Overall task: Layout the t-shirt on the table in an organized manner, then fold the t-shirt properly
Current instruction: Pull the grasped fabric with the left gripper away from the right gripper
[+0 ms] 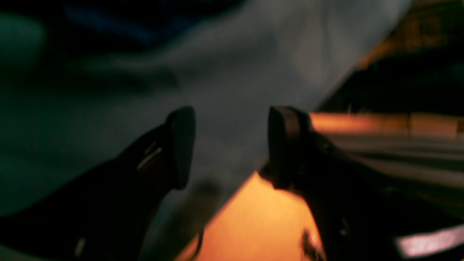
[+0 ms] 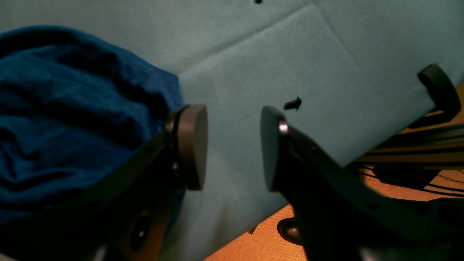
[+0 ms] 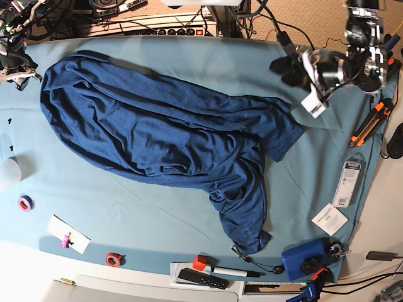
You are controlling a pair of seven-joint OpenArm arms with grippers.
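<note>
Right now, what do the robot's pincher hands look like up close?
The right gripper has two dark fingers, each ending in a flat, rounded oval pad, with a small shiny screw on one finger. The left gripper looks the same, dark with matching pads. From above, the arms are black and silver, with black cables.

Black end effector (image 2: 233,146), rounded dark pads (image 2: 192,145)

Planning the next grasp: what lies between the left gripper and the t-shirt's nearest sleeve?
Only bare teal table cloth separates the left gripper from the t-shirt sleeve, as the base view shows.
</note>
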